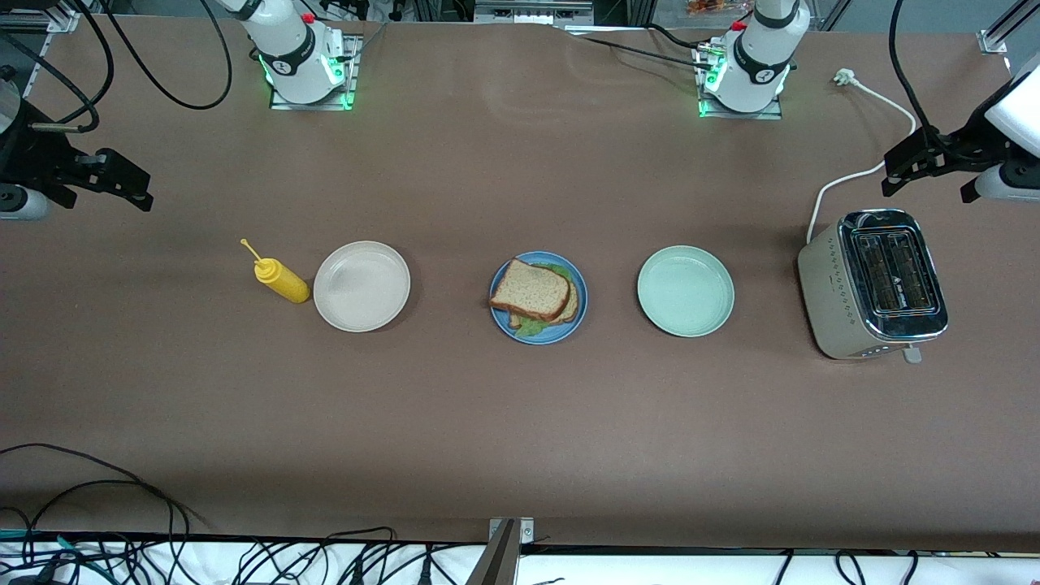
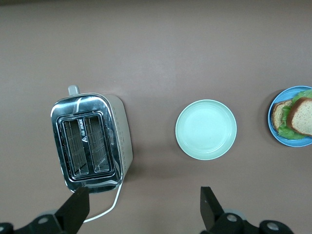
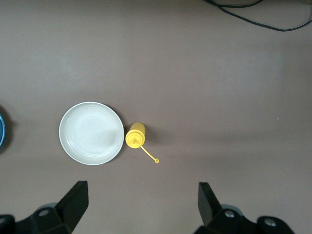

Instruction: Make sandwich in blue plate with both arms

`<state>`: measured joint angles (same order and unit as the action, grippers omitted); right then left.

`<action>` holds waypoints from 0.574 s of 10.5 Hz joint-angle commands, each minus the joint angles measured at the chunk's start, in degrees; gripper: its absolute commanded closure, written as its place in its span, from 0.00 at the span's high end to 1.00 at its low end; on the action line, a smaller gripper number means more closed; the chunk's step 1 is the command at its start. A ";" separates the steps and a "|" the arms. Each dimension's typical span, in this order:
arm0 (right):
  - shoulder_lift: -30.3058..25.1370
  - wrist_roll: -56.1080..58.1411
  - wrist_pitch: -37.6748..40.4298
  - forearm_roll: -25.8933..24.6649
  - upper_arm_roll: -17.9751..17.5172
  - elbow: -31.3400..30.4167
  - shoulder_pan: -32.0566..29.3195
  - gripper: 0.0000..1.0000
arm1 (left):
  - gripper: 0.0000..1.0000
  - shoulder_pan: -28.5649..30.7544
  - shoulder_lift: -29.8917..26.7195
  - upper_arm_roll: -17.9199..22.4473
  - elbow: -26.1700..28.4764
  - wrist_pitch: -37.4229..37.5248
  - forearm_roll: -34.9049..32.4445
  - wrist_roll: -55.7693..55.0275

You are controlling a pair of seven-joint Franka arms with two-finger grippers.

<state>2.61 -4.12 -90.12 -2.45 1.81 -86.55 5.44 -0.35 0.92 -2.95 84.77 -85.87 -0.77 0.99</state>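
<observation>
Sandwich (image 1: 536,294) sits assembled on the blue plate (image 1: 578,309) at mid-table: two slices of brown toast stacked slightly askew, green lettuce showing at the edges between them. Blue plate lies between the beige plate (image 1: 361,286) and the pale green plate (image 1: 685,291), well apart from each, all three in a row. Left gripper (image 1: 926,175) is up in the air over bare table at the left arm's end, fingers spread wide and holding nothing; directly toward the front camera from it stands the toaster (image 1: 873,283), both slots facing up, its white cord (image 1: 861,172) running off toward the arm bases. In the left wrist view the left gripper's two fingers (image 2: 78,207) frame the toaster and pale green plate, with the sandwich at the edge of view. Right gripper (image 1: 114,183) is likewise raised over bare table at the right arm's end, fingers released and wide, nothing between them. Closest object to it is the yellow squeeze bottle (image 1: 281,279), standing upright just beside the beige plate. Neither gripper touches any object.
</observation>
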 commanded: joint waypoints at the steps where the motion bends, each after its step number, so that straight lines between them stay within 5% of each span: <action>1: -0.32 0.51 0.21 1.31 0.21 0.51 -0.17 1.00 | 1.00 0.00 -0.84 -0.74 -0.39 1.05 -1.87 -0.90; 6: -0.32 -0.45 0.65 2.27 0.12 0.51 -0.08 1.00 | 1.00 0.17 -0.57 -1.18 -0.48 1.40 -1.87 -1.69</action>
<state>2.60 -4.09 -90.14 -2.14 1.84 -86.55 5.41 -0.39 0.56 -3.60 84.77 -85.42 -0.77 0.24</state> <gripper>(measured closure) 0.000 0.000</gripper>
